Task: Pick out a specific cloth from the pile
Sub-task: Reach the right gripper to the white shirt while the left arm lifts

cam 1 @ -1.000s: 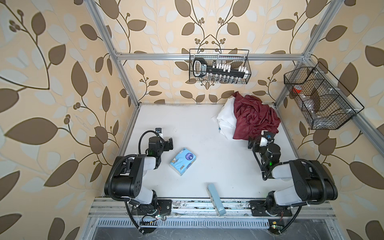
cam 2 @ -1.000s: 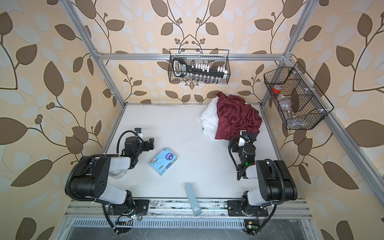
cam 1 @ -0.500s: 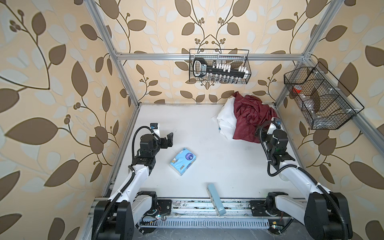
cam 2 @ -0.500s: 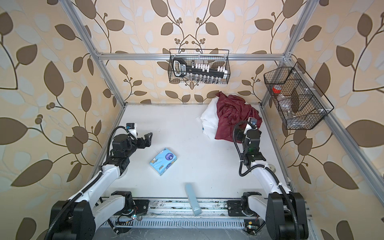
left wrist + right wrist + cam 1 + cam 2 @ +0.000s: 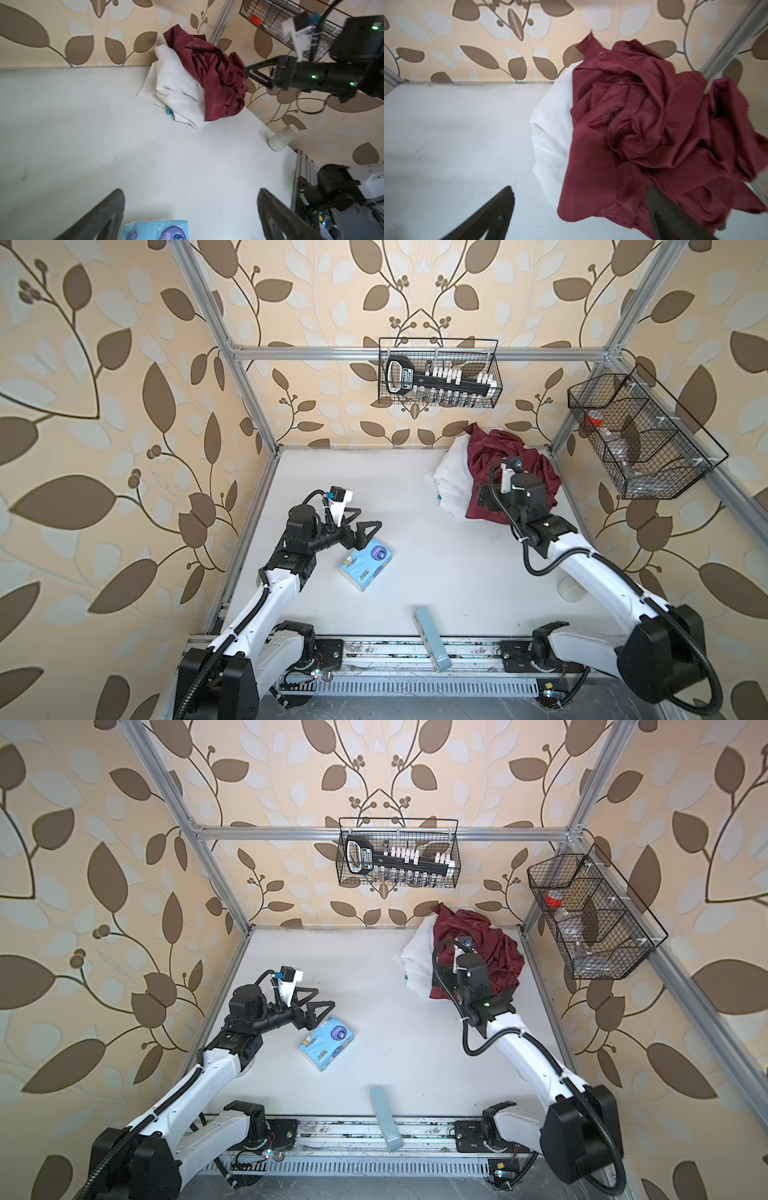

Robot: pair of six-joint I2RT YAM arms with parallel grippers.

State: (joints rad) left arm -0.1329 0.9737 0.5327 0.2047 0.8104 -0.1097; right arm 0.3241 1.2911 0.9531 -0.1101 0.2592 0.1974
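Back basket (image 5: 390,400): black socket rail (image 5: 440,379).
Side basket (image 5: 656,483): red-capped container (image 5: 595,419), clear bottles (image 5: 619,448).
Cloth (image 5: 451,483): far right bench corner, in pile (image 5: 193,79), under maroon garment (image 5: 484,456), ahead of released right gripper (image 5: 581,209), untouched.
Left gripper (image 5: 190,199): released.

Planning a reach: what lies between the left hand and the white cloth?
Beyond the tissue pack at the left hand, bare table up to the white cloth; left wrist view.
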